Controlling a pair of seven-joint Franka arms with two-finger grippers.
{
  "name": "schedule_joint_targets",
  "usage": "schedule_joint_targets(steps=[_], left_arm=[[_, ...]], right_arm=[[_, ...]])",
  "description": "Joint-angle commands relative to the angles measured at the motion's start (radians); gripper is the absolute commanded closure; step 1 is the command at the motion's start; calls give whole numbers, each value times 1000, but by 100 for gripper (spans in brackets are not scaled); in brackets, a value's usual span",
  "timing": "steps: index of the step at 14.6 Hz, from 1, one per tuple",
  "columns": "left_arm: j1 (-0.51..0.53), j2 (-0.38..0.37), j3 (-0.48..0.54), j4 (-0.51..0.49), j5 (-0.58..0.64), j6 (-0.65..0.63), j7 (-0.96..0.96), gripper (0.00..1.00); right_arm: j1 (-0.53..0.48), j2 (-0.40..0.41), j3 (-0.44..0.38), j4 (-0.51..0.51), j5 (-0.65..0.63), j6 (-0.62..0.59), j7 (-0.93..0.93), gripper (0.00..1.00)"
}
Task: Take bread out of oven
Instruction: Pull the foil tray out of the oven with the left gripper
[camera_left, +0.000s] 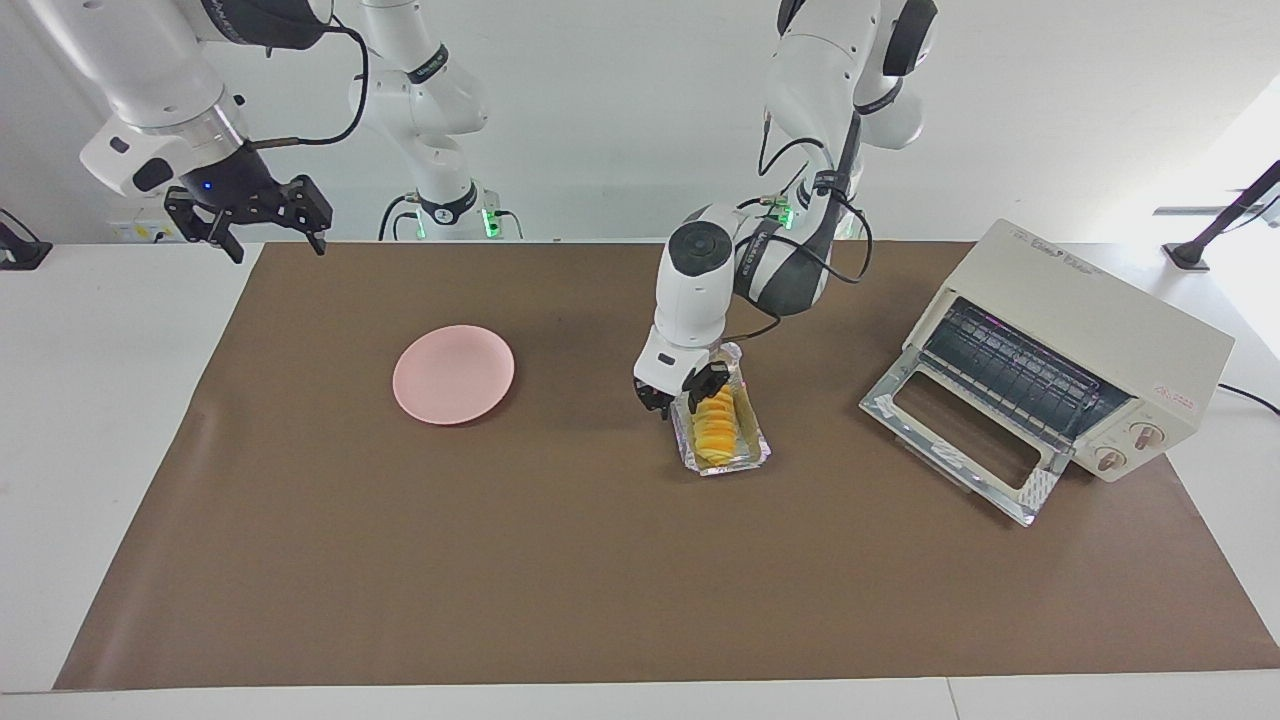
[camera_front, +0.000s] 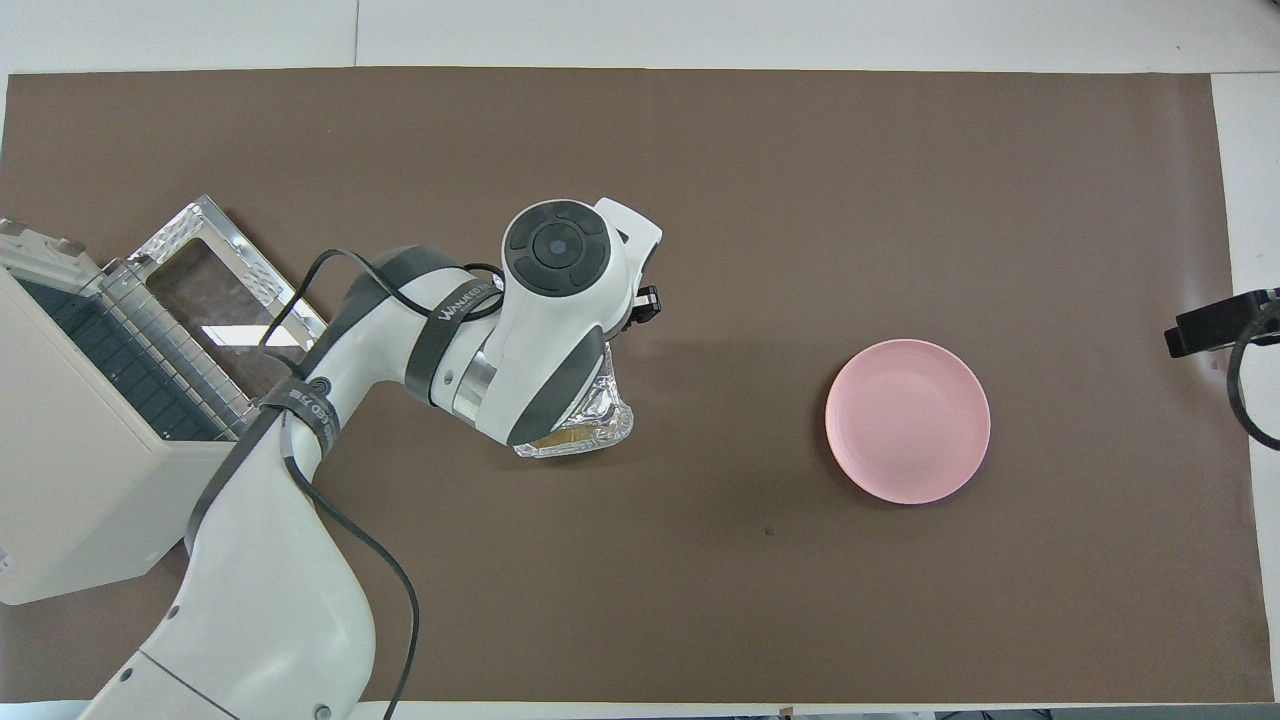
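Observation:
The bread (camera_left: 717, 424) is a ridged golden-yellow loaf lying in a crinkled foil tray (camera_left: 752, 443) on the brown mat, between the oven and the pink plate. My left gripper (camera_left: 685, 397) is down at the tray's end nearer to the robots and is opening to let go of its rim. In the overhead view the left arm hides the bread, and only the tray's edge (camera_front: 602, 425) shows. The cream-white oven (camera_left: 1085, 325) stands at the left arm's end with its glass door (camera_left: 960, 432) folded down and its wire rack bare. My right gripper (camera_left: 262, 222) waits open, high over the mat's edge at the right arm's end.
A round pink plate (camera_left: 454, 374) lies empty on the mat toward the right arm's end; it also shows in the overhead view (camera_front: 907, 420). The oven (camera_front: 70, 460) and its open door (camera_front: 225, 300) sit close beside the left arm's elbow.

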Motion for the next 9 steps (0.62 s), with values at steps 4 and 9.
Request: schedule_joint_targets(steps=[4, 9], left_arm=[[287, -264, -3, -19, -28, -312, 111, 0], [421, -391, 3, -42, -15, -595, 446, 0]], right_arm=[[0, -25, 13, -26, 4, 1, -2, 0], [153, -54, 13, -143, 5, 143, 94, 0]])
